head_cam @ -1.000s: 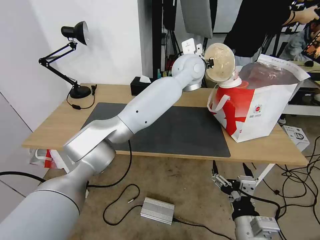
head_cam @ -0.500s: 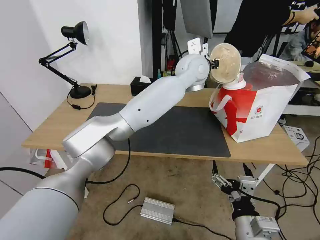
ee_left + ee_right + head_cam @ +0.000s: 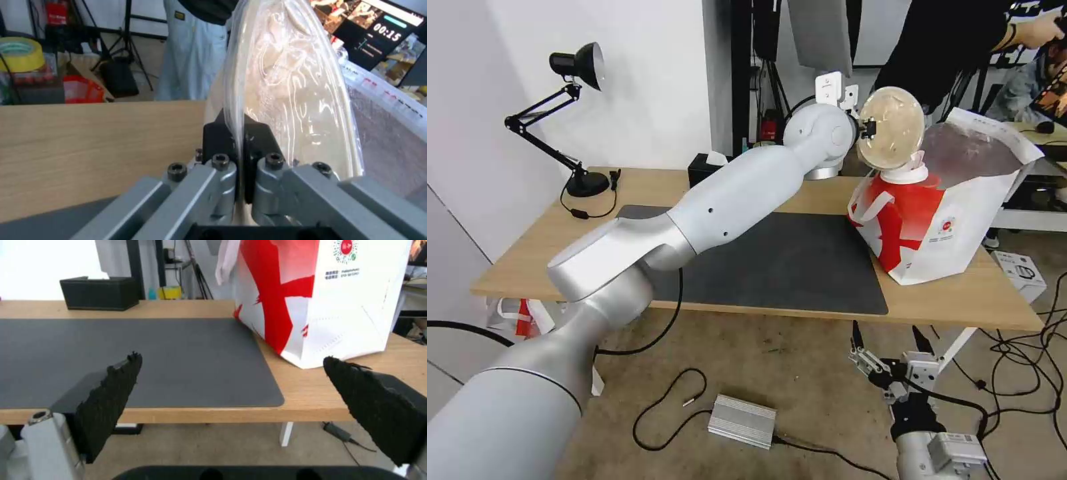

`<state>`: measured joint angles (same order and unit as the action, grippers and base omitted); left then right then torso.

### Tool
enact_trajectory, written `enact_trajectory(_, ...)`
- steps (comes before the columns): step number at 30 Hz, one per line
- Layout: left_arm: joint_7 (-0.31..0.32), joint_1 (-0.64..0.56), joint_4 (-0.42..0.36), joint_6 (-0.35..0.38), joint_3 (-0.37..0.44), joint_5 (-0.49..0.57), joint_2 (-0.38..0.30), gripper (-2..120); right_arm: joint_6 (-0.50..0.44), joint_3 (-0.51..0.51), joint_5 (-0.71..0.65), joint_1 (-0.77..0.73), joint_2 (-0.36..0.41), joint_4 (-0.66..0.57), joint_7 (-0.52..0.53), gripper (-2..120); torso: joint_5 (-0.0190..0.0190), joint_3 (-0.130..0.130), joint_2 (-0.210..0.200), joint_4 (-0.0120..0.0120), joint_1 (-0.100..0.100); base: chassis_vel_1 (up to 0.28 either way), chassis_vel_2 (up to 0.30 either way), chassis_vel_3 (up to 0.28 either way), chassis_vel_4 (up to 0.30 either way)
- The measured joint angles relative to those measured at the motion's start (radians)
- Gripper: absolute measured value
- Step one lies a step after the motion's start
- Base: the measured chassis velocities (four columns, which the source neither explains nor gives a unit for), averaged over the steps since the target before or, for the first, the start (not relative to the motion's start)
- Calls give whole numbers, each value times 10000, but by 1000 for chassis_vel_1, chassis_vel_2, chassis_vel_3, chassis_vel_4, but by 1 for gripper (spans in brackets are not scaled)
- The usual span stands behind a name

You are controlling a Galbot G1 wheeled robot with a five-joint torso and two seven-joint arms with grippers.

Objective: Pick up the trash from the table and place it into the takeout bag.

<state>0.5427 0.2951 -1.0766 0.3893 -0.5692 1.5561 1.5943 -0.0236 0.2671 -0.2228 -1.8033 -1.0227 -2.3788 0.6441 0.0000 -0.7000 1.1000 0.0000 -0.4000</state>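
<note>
My left gripper [image 3: 868,125] is shut on the rim of the shallow beige bowl [image 3: 892,128], which stands on edge in the air above the near-left corner of the takeout bag [image 3: 944,223]. The left wrist view shows the black pads clamping the bowl's [image 3: 285,93] filmy rim, with the bag's foil lining [image 3: 391,140] just beyond. A white cup lid [image 3: 904,175] pokes out of the bag's mouth under the bowl. The bag stands at the right end of the table [image 3: 520,257], beside the grey mat [image 3: 787,267]. My right gripper [image 3: 887,331] hangs open just in front of the table's front edge, facing the bag [image 3: 329,296].
A black desk lamp [image 3: 577,67] stands at the table's back left and a black tissue box [image 3: 707,168] at the back middle. Cables and a silver box [image 3: 742,420] lie on the floor. A person stands behind the bag.
My left arm has carried the bowl to the right and a little upward, still above the bag's near-left corner. The right arm has stayed still.
</note>
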Motion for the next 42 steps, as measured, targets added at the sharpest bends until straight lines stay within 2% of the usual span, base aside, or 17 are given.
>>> enact_trajectory(6, -197, 191, 130, 87, -218, 33, 2, 0, 0, 0, 0, 0, 0, 0, 0, 100, 0, 0, -1, 0, 0, 0, 0, 0, 0)
enact_trajectory(8, -498, 444, 320, 288, -427, 65, 3, 0, 0, 0, 0, 0, 0, 0, 0, 100, 0, 0, 0, 0, 0, 0, 0, 0, 0)
enact_trajectory(17, -1026, 938, 728, 802, -844, 120, 3, 0, 0, 0, 0, 0, 0, 0, 0, 100, 0, 0, 0, 0, 0, 0, 0, 0, 0)
enact_trajectory(28, -1446, 1294, 1067, 1141, -1183, 61, 1, 0, 0, 0, 0, 0, 0, 0, 0, 100, 0, 0, 0, 0, 0, 0, 0, 0, 0)
enact_trajectory(36, -2195, 1547, 1314, 1203, -1386, -393, 0, 0, 0, 0, 0, 0, 0, 0, 0, 100, 0, 0, 0, 1, 0, 0, 0, 0, 0)
enact_trajectory(40, -2865, 1664, 1299, 1107, -1476, -732, 0, 0, 0, 0, 0, 0, 0, 0, 0, 100, 0, -1, 0, 0, 0, 0, 0, 0, 0)
enact_trajectory(42, -2982, 1690, 1302, 1048, -1503, -772, 0, 0, 0, 0, 0, 0, 0, 0, 0, 100, 0, 0, 0, 0, 0, 0, 0, 0, 0)
